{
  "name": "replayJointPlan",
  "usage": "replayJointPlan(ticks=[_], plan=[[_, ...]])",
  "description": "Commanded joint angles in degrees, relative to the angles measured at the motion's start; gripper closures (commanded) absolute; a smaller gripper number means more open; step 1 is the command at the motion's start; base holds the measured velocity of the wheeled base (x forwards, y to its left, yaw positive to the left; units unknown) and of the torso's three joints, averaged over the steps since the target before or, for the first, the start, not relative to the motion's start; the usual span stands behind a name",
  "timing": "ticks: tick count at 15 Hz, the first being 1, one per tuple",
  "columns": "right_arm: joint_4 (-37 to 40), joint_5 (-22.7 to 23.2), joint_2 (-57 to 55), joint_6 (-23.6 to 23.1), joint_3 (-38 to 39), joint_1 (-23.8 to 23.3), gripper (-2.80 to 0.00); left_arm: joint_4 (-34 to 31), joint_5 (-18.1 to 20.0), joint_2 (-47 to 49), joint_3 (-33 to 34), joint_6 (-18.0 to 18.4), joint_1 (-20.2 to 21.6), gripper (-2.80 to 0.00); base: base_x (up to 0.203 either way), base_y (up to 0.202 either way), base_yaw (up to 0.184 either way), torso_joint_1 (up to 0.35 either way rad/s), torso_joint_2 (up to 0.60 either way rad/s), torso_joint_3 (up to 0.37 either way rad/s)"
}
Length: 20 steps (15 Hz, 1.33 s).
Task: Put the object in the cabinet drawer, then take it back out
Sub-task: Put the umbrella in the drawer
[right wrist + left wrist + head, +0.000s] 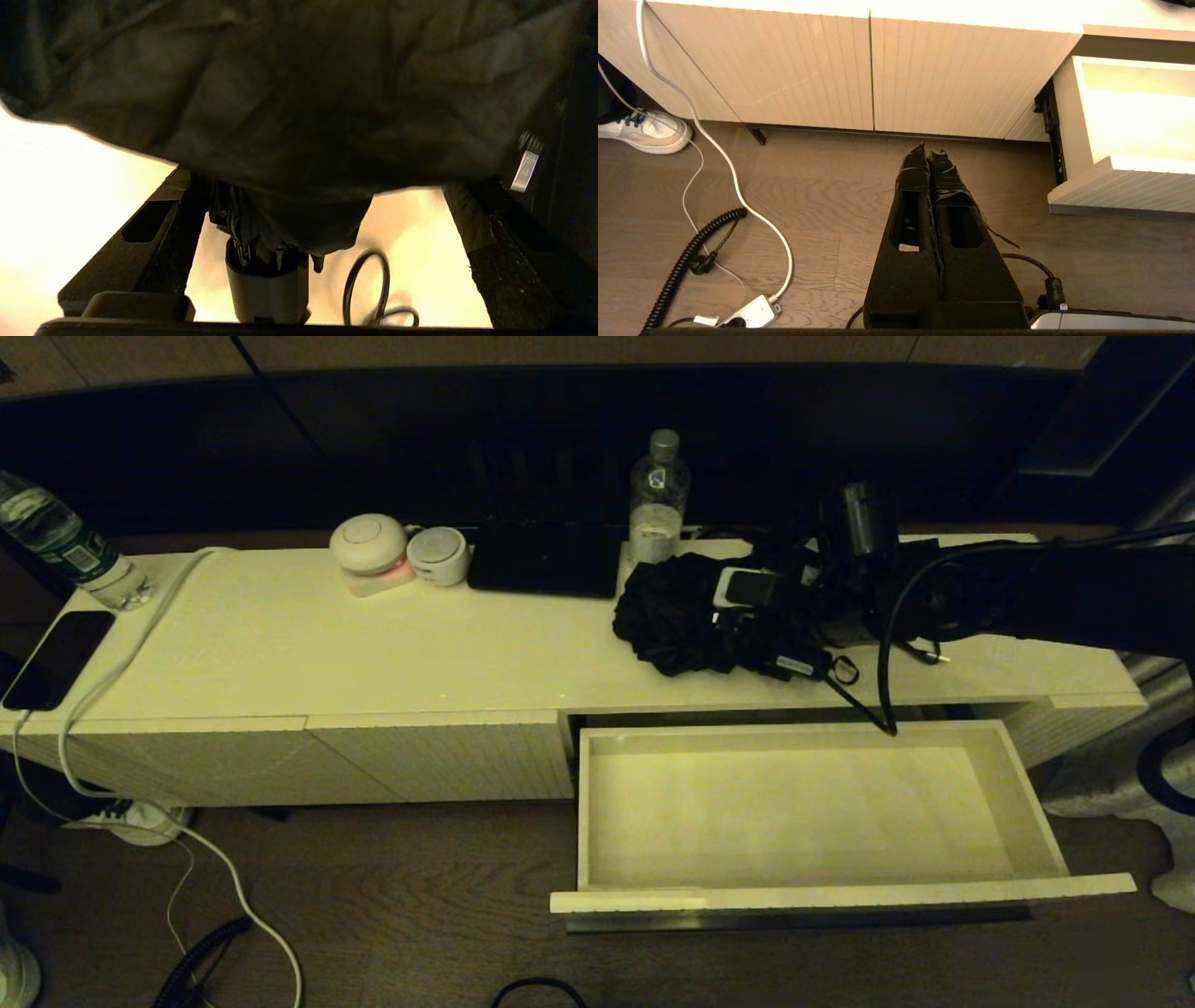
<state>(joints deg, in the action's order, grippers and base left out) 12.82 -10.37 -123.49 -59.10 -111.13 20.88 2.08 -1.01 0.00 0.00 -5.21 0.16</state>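
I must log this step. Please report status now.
Right gripper open, astride umbrella on cabinet top. Left gripper shut, parked low. Drawer open, nothing blocking.

Probably a home living room: a low white cabinet (280,644) on wood floor (392,915), with a phone (56,658) charging and water bottles (659,499).

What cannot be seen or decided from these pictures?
- Head view: the right gripper sits over the umbrella; black on black hides any contact.
- Right wrist view: the open fingers straddle the umbrella handle; fabric covers their tips.
- Head view: the drawer front is seen from above, so its ribs are unseen.
- The left gripper is outside the head view.
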Motion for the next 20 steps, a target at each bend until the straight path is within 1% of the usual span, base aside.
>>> replayJointPlan(ticks=[1, 5, 7, 11, 14, 15, 16, 20], plan=[[-0.3, 1.0, 0.6, -0.5, 0.0, 0.0, -2.80, 0.0, 0.0, -0.1, 0.0, -0.1, 0.0, 0.00, 0.000, 0.000, 0.000, 0.000, 0.00, 0.000], [0.7, 1.8, 0.8, -0.7, 0.0, -0.2, -2.80, 0.0, 0.0, -0.1, 0.0, -0.1, 0.0, 0.00, 0.000, 0.000, 0.000, 0.000, 0.00, 0.000], [2.2, 1.8, 0.8, -0.1, 0.0, -0.2, -2.80, 0.0, 0.0, -0.1, 0.0, -0.1, 0.0, 0.00, 0.000, 0.000, 0.000, 0.000, 0.00, 0.000], [5.6, 1.4, 0.6, 2.9, 0.0, -0.2, -2.80, 0.0, 0.0, -0.1, 0.0, -0.1, 0.0, 0.00, 0.000, 0.000, 0.000, 0.000, 0.00, 0.000], [7.6, 1.5, 0.6, 3.4, 0.0, -0.2, -2.80, 0.0, 0.0, -0.1, 0.0, -0.1, 0.0, 0.00, 0.000, 0.000, 0.000, 0.000, 0.00, 0.000], [8.0, 1.5, 0.6, 3.6, 0.0, -0.2, -2.80, 0.0, 0.0, -0.1, 0.0, -0.1, 0.0, 0.00, 0.000, 0.000, 0.000, 0.000, 0.00, 0.000], [7.9, 1.4, 0.5, 5.2, 0.0, -0.2, -2.80, 0.0, 0.0, -0.1, 0.0, -0.1, 0.0, 0.00, 0.000, 0.000, 0.000, 0.000, 0.00, 0.000], [6.3, 1.4, 0.3, 5.7, -0.1, -0.2, -2.80, 0.0, 0.0, -0.1, 0.0, -0.1, 0.0, 0.00, 0.000, 0.000, 0.000, 0.000, 0.00, 0.000]])
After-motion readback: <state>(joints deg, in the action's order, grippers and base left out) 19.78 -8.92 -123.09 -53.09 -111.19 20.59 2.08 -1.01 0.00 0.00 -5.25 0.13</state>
